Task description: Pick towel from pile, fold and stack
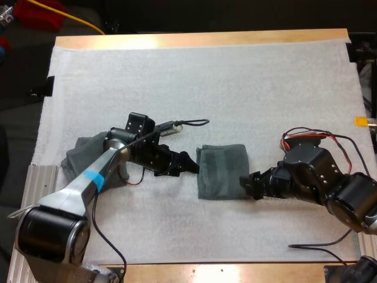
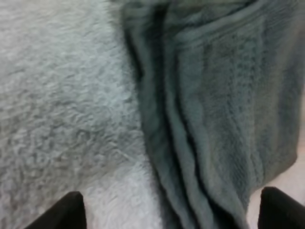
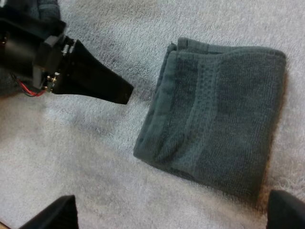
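A dark grey-green towel [image 1: 221, 171], folded into a small rectangle, lies flat at the middle of the mat. My left gripper [image 1: 189, 165] is low at its left edge, open. In the left wrist view its fingertips [image 2: 71, 210] stand wide apart over the towel's layered edge [image 2: 200, 119]. My right gripper [image 1: 247, 186] is well above the towel's near right corner, also open, with nothing between its fingers. The right wrist view has the folded towel [image 3: 219, 119] just ahead and the left gripper [image 3: 114, 90] beside its left edge. A crumpled towel [image 1: 82, 156] lies at the left, partly under my left arm.
The white mat [image 1: 206, 82] covers most of the wooden table, with wide bare room behind the towel. An orange mark sits at the far right edge.
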